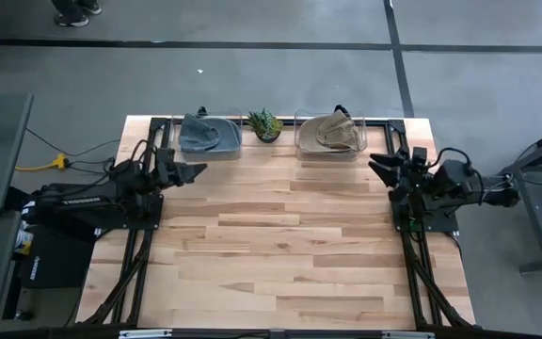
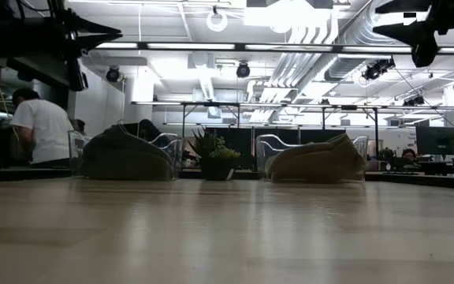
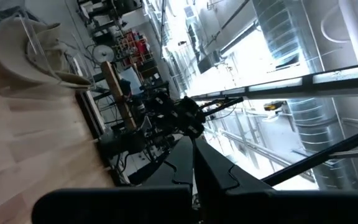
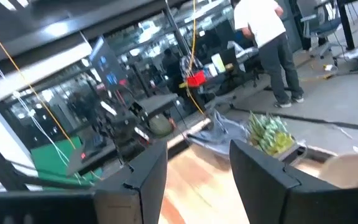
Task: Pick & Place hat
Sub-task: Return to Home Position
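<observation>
A grey-blue hat [image 1: 205, 134] [image 2: 124, 154] lies in a clear bin at the table's far edge, left of centre. A tan hat [image 1: 335, 132] [image 2: 318, 160] [image 3: 17, 46] lies in a second clear bin to its right. My left gripper [image 1: 199, 172] hovers shut above the table, just near of the grey hat's bin. My right gripper [image 1: 374, 167] [image 4: 197, 168] hovers open on the right, just near of the tan hat's bin. Both grippers are raised well off the wood and show at the top corners of the low view.
A small potted plant [image 1: 265, 123] [image 2: 211, 154] stands between the two bins at the far edge. The wooden table top [image 1: 280, 254] stretches bare toward the near edge. A person in a white shirt [image 2: 42, 126] stands in the room beyond the table's left side.
</observation>
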Robot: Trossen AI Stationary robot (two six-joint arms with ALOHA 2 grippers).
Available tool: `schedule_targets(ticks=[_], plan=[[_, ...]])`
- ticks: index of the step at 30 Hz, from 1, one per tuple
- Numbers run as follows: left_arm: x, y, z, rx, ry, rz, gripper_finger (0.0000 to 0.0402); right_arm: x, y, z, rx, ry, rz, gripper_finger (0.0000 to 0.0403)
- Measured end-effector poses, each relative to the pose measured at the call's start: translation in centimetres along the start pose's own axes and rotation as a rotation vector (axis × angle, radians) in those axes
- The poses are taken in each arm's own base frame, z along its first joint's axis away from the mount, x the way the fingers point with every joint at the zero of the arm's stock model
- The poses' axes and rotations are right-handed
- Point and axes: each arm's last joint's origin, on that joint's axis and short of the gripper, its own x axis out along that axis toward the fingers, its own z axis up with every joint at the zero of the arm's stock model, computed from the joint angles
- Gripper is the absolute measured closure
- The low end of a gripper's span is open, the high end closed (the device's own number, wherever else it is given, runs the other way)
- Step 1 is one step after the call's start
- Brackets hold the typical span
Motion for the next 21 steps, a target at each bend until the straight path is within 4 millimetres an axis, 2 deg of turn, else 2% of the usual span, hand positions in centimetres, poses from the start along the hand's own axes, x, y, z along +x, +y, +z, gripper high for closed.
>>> schedule_targets(ticks=[7,16,21], plan=[[-0.5,1.4,-0.5,-0.010,-0.014,-0.045,0.0402,0.2,0.2,0.2,0.024,-0.082,0.031,0.0234],[-0.6,0.7,-0.5,-0.011,0.037,-0.172,0.0401,1.4,-1.5,-5.2,0.116,-0.206,0.061,0.0234],[-0.7,0.3,-0.6,0.034,0.081,-0.237,0.0402,1.3,-2.0,-6.1,0.133,-0.245,0.061,0.0234]])
